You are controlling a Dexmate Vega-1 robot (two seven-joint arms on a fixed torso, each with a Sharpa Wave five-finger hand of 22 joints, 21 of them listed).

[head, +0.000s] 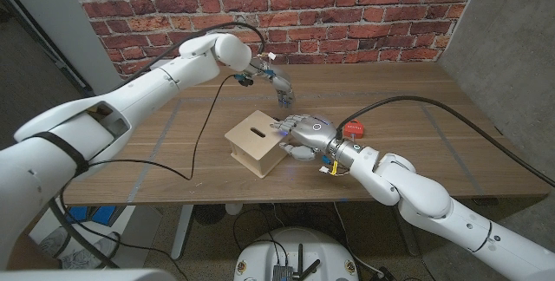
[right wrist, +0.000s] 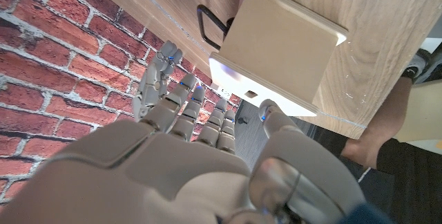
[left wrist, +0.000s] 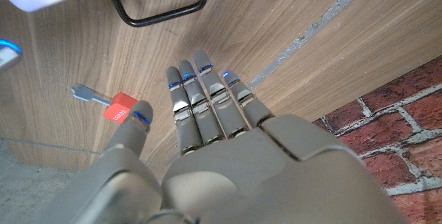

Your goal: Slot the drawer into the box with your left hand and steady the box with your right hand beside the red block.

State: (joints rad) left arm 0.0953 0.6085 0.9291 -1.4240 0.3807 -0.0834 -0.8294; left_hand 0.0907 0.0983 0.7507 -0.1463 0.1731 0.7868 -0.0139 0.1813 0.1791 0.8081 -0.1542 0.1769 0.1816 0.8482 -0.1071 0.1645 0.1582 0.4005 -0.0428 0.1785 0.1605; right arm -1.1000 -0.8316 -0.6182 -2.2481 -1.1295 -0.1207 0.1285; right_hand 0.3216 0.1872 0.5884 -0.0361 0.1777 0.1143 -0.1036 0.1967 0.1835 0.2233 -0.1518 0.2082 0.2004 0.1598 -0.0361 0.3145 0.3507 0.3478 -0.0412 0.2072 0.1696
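At the centre of the head view sits the pale plywood box with a slot cut in its top (head: 251,142), on the brown wooden table (head: 416,90). Just right of it in the frame, the right hand (head: 303,133) lies against the box's side, fingers spread along the wood and holding nothing. It neither braces nor grips. The small red block (head: 351,129) lies a little further right, just beside that hand, but the steadying half of the task is not in place.

Above the box in the frame, apart from it, the left hand (head: 282,97) hangs with its fingers straight, close together and pointing down at the table. It holds nothing.

I cannot pick out the drawer as a separate piece. The left wrist view shows a black wire loop (left wrist: 162,6) lying on the table at the edge of a pale object. This may be the drawer's pull, with the drawer already partly or fully in the box, but I cannot tell which.

The step in hand seems to be the left hand's approach to the box's far face. Next, that hand should probably come down to the loop side and push level toward the box. Meanwhile the right hand should resist the push so the box neither slides nor turns.
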